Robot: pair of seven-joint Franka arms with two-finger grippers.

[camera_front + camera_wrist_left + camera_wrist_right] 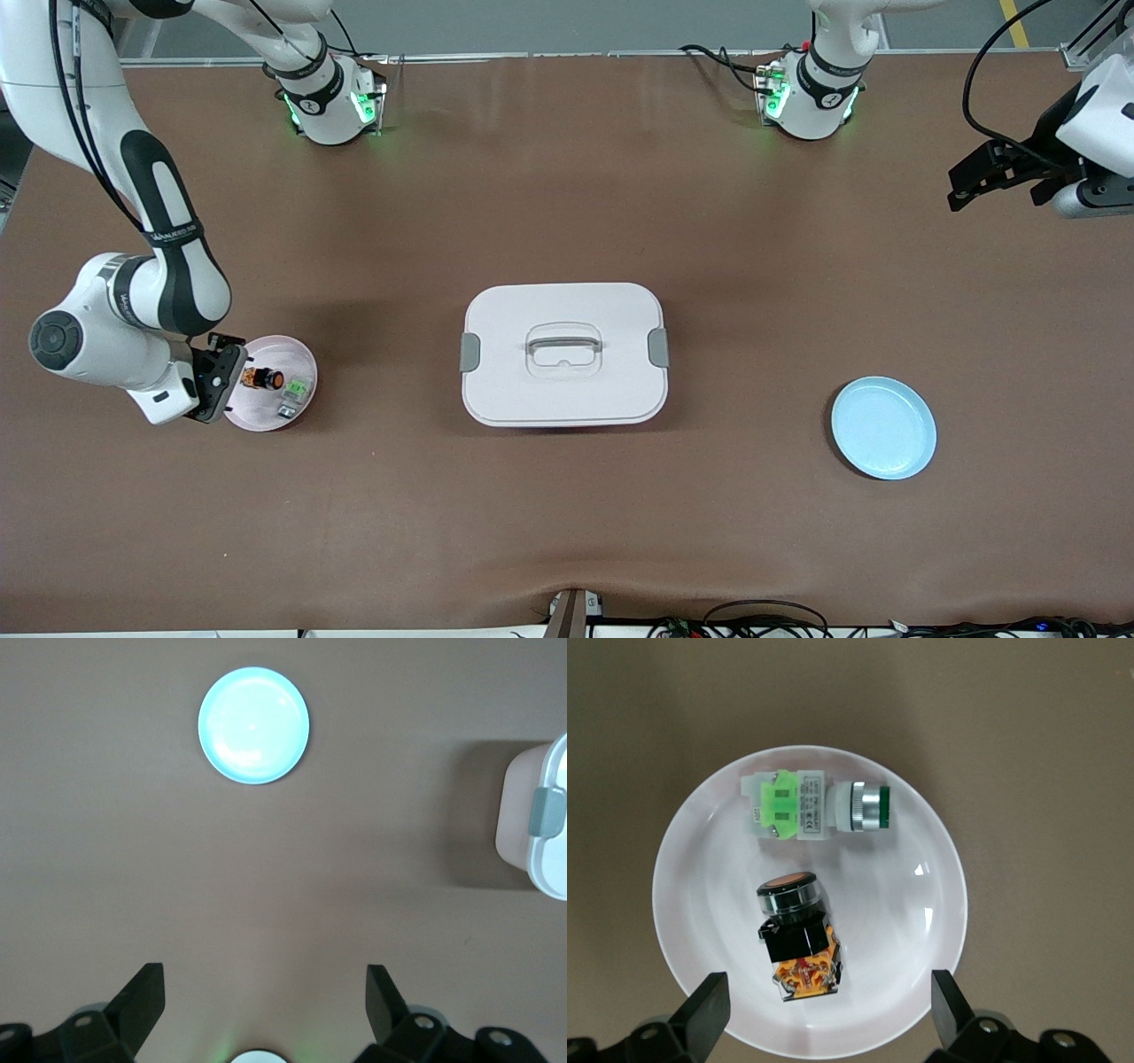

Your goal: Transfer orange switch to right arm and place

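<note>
The orange switch (262, 379) lies on its side in a pale pink plate (266, 416) toward the right arm's end of the table. It also shows in the right wrist view (796, 933), black with an orange cap and orange base, beside a green-and-silver part (815, 806). My right gripper (223, 379) is open and empty, low over the plate's edge, fingers (707, 1005) wide apart with the switch between and ahead of them. My left gripper (997, 173) is open and empty, held high over the table at the left arm's end.
A white lidded box (563, 354) with a grey handle stands mid-table; its corner shows in the left wrist view (540, 828). A light blue plate (883, 427) lies toward the left arm's end, also in the left wrist view (254, 724). Cables run along the table's near edge.
</note>
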